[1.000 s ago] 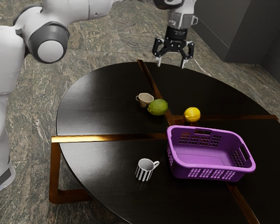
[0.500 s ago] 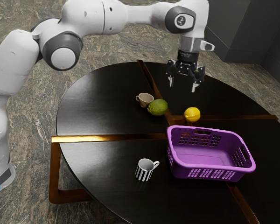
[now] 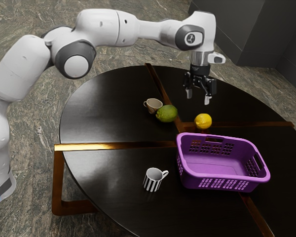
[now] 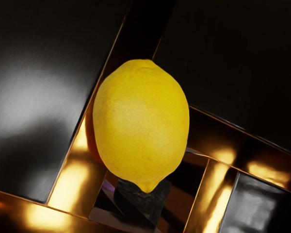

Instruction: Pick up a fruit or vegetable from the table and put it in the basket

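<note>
My gripper (image 3: 198, 100) hangs open above the table in the exterior view, a short way above the yellow lemon (image 3: 203, 121), with nothing between its fingers. The lemon (image 4: 141, 124) lies under my hand in the wrist view, on a wooden strip of the table. A green lime (image 3: 166, 113) rests to the exterior view's left of the lemon. The purple basket (image 3: 222, 178) stands on the near side of the lemon, and its visible floor holds nothing.
A small beige cup (image 3: 153, 105) stands right beside the lime. A black-and-white striped mug (image 3: 153, 179) is to the exterior view's left of the basket. The round dark table (image 3: 103, 113) has brown wooden strips across it.
From above the table's far edge, my gripper has come nearer and lower, toward the lemon, and my hand has turned somewhat. Fruits, cups and basket have stayed where they were.
</note>
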Robot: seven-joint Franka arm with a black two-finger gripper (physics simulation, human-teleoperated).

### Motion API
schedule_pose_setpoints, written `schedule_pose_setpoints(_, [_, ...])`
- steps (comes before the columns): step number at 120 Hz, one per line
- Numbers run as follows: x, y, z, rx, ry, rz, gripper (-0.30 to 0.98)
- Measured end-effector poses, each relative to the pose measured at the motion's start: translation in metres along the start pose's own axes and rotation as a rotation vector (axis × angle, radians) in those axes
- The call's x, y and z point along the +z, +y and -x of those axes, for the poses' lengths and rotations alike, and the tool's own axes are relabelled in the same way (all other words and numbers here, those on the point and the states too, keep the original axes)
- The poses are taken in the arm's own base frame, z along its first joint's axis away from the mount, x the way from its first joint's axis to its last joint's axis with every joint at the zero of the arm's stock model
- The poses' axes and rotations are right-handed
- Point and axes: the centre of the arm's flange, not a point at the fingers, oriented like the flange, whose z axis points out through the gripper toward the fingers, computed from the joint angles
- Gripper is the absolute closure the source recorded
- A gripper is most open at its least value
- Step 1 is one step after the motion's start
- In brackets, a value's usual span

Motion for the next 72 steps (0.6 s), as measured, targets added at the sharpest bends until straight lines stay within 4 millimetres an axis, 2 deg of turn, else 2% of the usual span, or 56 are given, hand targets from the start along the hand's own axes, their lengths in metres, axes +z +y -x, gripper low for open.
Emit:
schedule_pose_setpoints(16, [0.004, 0.0, -0.003, 0.072, 0.017, 0.006, 0.0])
schedule_pose_setpoints(33, [0.029, 0.007, -0.008, 0.14, 0.007, 0.025, 0.0])
schedule_pose_setpoints(54, [0.059, -0.003, -0.02, 0.173, 0.008, 0.046, 0.01])
schedule_pose_setpoints(72, [0.068, -0.004, -0.027, 0.203, 0.046, 0.059, 0.01])
